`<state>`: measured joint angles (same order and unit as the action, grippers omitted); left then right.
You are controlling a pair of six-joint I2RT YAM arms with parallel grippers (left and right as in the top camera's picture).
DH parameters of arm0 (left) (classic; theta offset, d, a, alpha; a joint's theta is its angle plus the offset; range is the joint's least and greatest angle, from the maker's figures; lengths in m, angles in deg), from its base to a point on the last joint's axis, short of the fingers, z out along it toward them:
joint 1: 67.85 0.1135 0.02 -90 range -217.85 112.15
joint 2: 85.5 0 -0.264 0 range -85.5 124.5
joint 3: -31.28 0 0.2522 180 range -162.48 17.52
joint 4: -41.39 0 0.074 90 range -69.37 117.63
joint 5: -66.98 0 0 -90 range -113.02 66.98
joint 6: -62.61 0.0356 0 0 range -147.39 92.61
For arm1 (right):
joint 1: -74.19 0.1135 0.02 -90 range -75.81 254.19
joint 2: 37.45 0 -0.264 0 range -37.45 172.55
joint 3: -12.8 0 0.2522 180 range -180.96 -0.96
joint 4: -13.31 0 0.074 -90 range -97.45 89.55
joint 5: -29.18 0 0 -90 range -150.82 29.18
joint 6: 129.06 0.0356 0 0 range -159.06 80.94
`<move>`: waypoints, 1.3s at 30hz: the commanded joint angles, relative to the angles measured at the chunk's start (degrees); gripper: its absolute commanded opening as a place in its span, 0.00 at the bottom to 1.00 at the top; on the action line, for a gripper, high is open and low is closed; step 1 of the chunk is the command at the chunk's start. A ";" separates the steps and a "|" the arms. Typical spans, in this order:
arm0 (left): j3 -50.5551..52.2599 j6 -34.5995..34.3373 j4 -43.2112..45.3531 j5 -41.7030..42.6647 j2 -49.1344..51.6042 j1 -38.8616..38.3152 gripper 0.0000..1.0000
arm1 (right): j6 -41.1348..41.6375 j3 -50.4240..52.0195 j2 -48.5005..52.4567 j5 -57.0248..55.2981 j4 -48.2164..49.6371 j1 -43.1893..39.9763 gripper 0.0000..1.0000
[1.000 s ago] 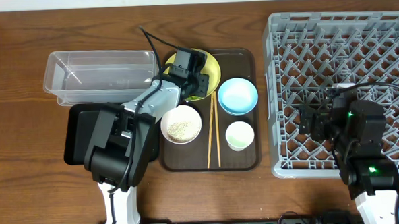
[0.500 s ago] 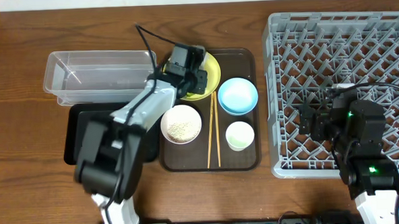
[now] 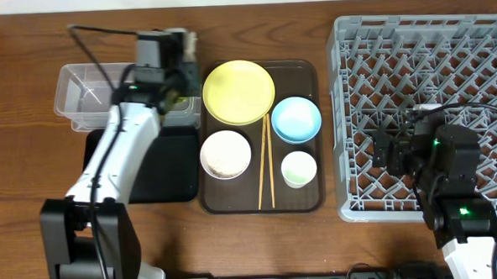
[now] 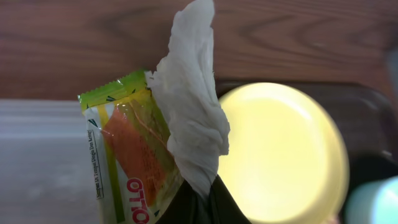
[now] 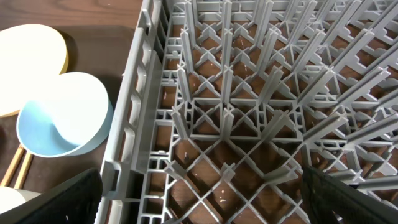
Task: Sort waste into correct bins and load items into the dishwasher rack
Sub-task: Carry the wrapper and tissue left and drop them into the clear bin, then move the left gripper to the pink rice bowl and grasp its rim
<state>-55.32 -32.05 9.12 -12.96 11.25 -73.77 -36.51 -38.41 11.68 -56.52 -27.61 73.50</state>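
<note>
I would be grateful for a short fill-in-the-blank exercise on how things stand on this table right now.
The left tool is shut on a green-and-orange snack ____ and white paper. The white bowl holds ____. The empty plate is ____. The right tool hangs open above the grey ____.
Missing words: wrapper; rice; yellow; rack.

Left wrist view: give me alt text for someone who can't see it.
The left pincer, shut, grips a green-and-orange snack wrapper and crumpled white scrap close to the camera. Behind them are the yellow plate at right, the clear tub at left and wooden table above.
</note>
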 commanded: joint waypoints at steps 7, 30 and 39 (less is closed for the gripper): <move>0.20 -0.13 -1.64 -0.70 4.44 7.98 0.07 | 0.61 -1.38 0.02 0.26 0.13 0.55 0.99; 0.17 -0.11 -6.73 0.22 -6.16 6.34 0.41 | 0.61 -1.38 0.02 0.26 0.11 0.55 0.99; 0.31 -0.15 -25.83 4.90 -7.93 -5.79 0.41 | 0.61 -1.38 0.02 0.26 0.13 0.55 0.99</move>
<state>-55.43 -32.03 -13.83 -9.42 1.39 -75.60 -36.51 -38.46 11.70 -56.50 -27.56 73.50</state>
